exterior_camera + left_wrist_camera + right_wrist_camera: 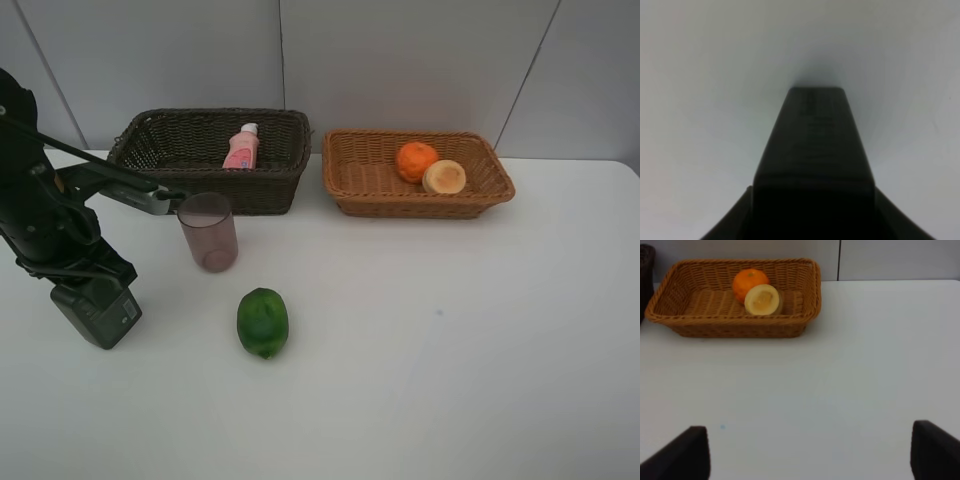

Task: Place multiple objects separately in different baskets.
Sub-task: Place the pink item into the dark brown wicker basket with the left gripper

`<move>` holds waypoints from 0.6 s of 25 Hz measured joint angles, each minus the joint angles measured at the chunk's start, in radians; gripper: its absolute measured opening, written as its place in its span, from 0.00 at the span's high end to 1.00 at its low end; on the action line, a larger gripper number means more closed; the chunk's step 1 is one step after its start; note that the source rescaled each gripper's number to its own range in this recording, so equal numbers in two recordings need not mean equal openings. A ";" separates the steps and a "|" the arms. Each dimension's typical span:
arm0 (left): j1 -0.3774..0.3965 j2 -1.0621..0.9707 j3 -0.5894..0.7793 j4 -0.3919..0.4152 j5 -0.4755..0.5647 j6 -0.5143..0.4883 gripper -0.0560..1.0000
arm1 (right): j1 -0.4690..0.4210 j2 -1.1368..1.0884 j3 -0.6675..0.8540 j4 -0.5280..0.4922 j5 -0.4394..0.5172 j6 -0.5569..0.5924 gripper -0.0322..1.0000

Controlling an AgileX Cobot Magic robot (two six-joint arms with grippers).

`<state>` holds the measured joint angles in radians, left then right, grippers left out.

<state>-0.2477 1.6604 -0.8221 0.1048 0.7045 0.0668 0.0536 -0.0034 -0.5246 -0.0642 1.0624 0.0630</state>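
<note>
Over the table (840,365): right fingers (680,452) spread wide apart | left fingers: cannot tell, dark block (812,150) fills that view | green fruit (262,322), mauve cup (208,232) on table before dark basket (160,135) | pink bottle (242,148) inside dark basket | orange (416,160), pale round fruit (444,177) touching inside tan basket (350,190)

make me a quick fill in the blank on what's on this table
The ___ bottle lies in the dark basket.
Beside the orange in the light basket lies ___ other fruit.
The cup stands ___ on the table.
The oval fruit on the table is ___.
Missing words: pink, one, upright, green.
</note>
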 joint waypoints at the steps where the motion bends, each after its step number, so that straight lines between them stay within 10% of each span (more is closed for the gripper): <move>1: 0.000 0.000 0.000 0.000 0.000 0.000 0.49 | 0.000 0.000 0.000 0.000 0.000 0.000 0.28; 15: 0.000 0.000 0.000 -0.009 -0.001 0.000 0.49 | 0.000 0.000 0.000 0.000 0.000 0.000 0.28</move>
<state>-0.2477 1.6604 -0.8221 0.0954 0.7033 0.0668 0.0536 -0.0034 -0.5246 -0.0642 1.0624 0.0630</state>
